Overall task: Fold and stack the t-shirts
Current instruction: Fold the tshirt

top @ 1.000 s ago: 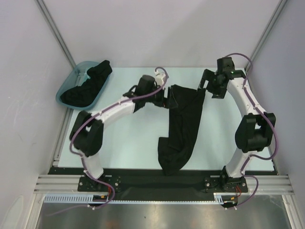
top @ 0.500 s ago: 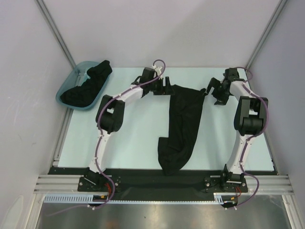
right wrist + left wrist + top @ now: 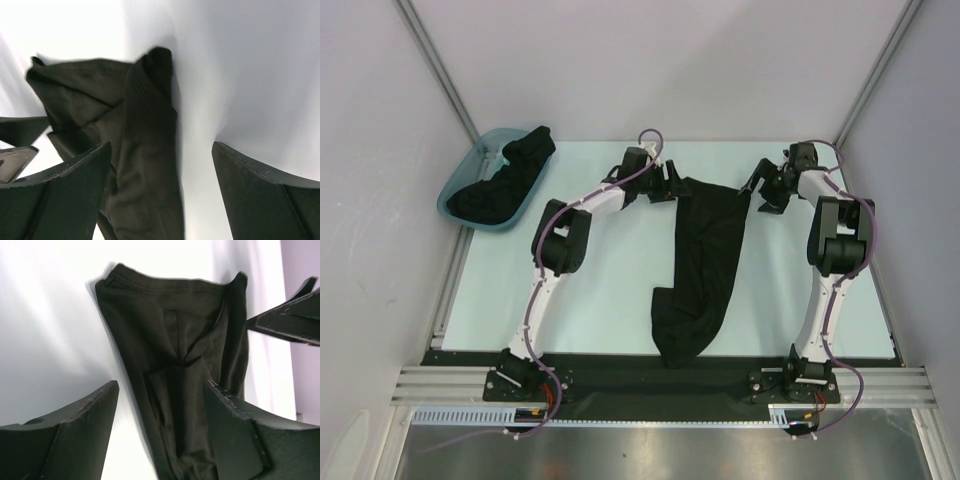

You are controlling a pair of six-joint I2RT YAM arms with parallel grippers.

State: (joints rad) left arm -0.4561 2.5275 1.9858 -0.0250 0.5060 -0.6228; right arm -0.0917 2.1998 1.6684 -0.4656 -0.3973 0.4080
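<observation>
One black t-shirt [image 3: 705,260] lies bunched into a long strip down the middle of the pale table, its wide end at the back. My left gripper [image 3: 675,187] sits at that end's left corner and my right gripper [image 3: 757,195] at its right corner. In the left wrist view the left gripper [image 3: 160,425] is open, with the t-shirt [image 3: 175,365] running between its fingers [image 3: 85,430]. The right wrist view shows the right gripper [image 3: 162,195] open too, the cloth edge [image 3: 140,150] lying inside its left finger [image 3: 65,195]. Neither has hold of the cloth.
A teal tub [image 3: 483,150] stands at the table's back left corner with more black t-shirts [image 3: 505,180] heaped in it. Grey walls and metal posts close in the back and sides. The shirt's near end hangs over the dark front rail [image 3: 620,370].
Both arms have stretched out toward the back and come down to the shirt's far end. The jaws of both have narrowed a little. The shirt has stayed in place.
</observation>
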